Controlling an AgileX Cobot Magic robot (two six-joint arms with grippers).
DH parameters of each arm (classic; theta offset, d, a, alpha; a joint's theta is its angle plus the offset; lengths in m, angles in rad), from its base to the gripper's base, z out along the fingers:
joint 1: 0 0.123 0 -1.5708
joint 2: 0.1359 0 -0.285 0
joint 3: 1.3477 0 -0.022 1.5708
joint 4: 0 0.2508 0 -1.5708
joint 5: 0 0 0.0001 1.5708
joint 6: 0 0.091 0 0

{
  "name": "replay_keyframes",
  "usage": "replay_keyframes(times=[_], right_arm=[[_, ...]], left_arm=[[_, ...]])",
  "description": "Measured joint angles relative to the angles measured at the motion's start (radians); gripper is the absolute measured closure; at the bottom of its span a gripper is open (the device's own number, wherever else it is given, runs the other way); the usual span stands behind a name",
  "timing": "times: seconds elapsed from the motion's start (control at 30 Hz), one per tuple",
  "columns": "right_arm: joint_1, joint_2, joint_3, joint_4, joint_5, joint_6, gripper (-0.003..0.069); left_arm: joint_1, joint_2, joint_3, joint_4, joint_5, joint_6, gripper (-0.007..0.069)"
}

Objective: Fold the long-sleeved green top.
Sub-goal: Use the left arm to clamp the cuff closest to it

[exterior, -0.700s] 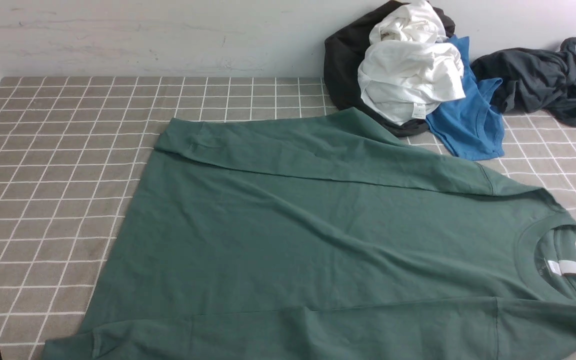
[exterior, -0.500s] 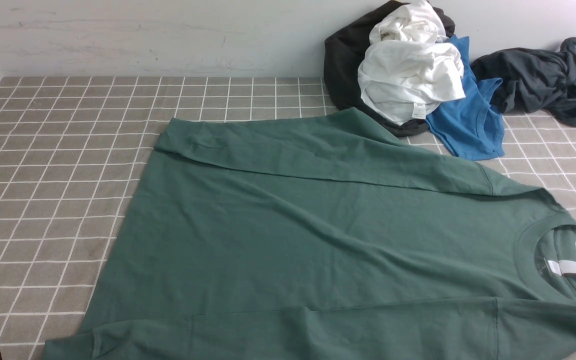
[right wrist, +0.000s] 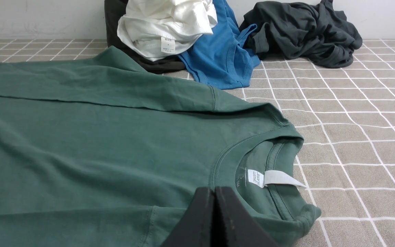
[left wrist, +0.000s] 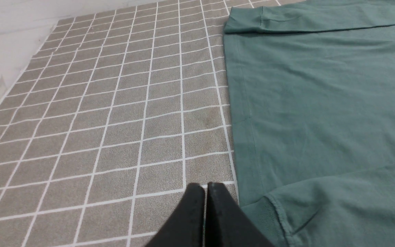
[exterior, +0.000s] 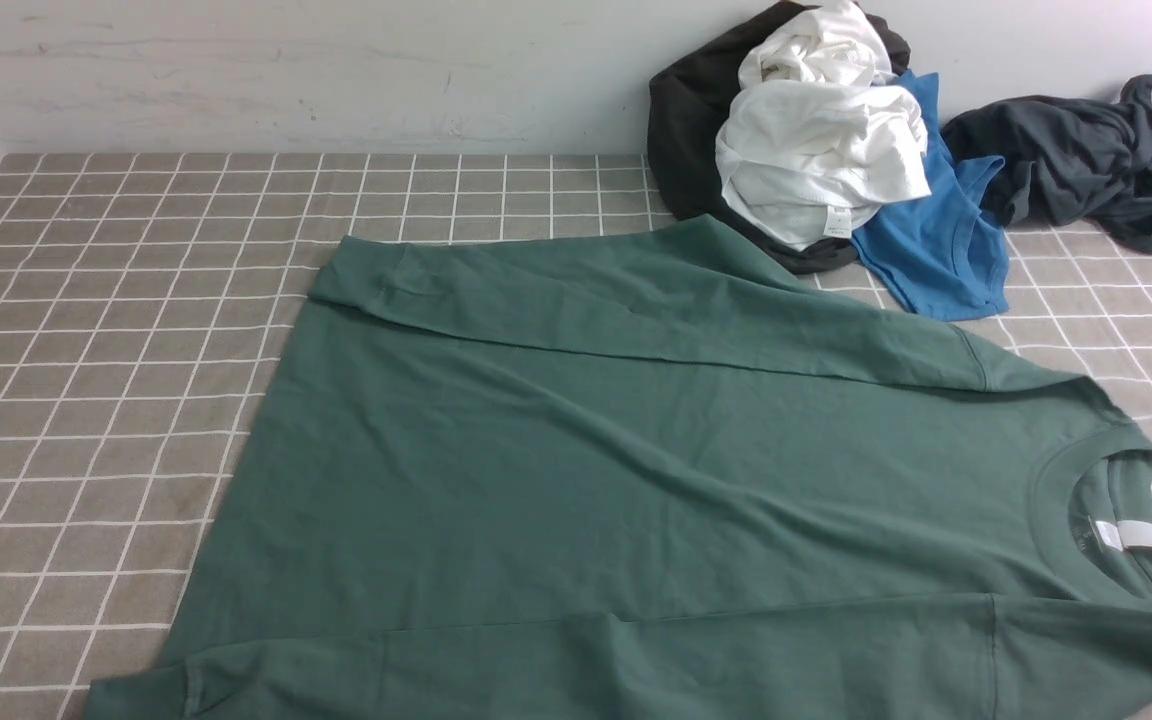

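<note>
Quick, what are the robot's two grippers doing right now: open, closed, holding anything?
Left gripper: closed, holding nothing, beside the dark green long-sleeved cotton top.
Right gripper: closed, holding nothing.

Legible: "SIZE" heads the small tag (right wrist: 167, 45) on the white shirt (right wrist: 170, 20), lines below too small. On the green long-sleeved top (right wrist: 81, 137), "S" is printed inside the collar; neck tag (right wrist: 256, 178) lettering unreadable

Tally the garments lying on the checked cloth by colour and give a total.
Green: 1, spread dark green long-sleeved jersey top
White: 1, crumpled white garment
Blue: 1, bright blue shirt
Black: 1, crumpled black garment beneath the white one
Dark grey: 1, crumpled dark grey garment
Total: 5
</note>
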Motion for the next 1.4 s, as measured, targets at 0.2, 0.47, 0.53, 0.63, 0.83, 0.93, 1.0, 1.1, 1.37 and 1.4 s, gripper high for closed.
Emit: replay_keyframes(times=[0.2, 0.47, 0.53, 0.63, 0.83, 0.93, 1.0, 1.1, 1.37, 1.4], right_arm=[[0.000, 0.000, 0.000, 0.000, 0.000, 0.000, 0.0673], [0.000, 0.000, 0.002, 0.000, -0.103, 0.000, 0.0673], [0.000, 0.000, 0.002, 0.000, -0.194, 0.000, 0.0673], [0.000, 0.000, 0.002, 0.000, -0.318, 0.008, 0.0673], [0.000, 0.000, 0.002, 0.016, -0.528, 0.136, 0.0673], [0.000, 0.000, 0.002, 0.029, -0.669, 0.233, 0.0673], [0.000, 0.000, 0.002, 0.030, -0.733, 0.270, 0.0673], [0.000, 0.005, -0.029, 0.030, -0.760, 0.287, 0.0673], [0.000, 0.306, -0.443, -0.017, -0.517, 0.111, 0.0671], [0.000, 0.374, -0.499, -0.031, -0.466, 0.072, 0.0671]], left_arm=[[0.000, 0.000, 0.001, 0.015, -0.037, 0.008, 0.0631], [0.000, 0.000, 0.003, -0.019, -0.207, 0.005, 0.0631], [0.000, 0.000, 0.003, -0.022, -0.276, 0.005, 0.0631], [0.000, 0.000, 0.003, -0.024, -0.349, 0.005, 0.0631], [0.000, 0.000, 0.003, -0.025, -0.489, -0.014, 0.0631], [0.000, 0.000, 0.004, -0.030, -0.669, -0.122, 0.0631], [0.000, 0.000, 0.004, -0.033, -0.810, -0.222, 0.0631], [0.000, 0.000, -0.047, -0.037, -0.880, -0.360, 0.0631], [0.000, 0.282, -0.498, 0.111, -0.529, -0.323, 0.0631], [0.000, 0.323, -0.527, 0.135, -0.500, -0.307, 0.0631]])
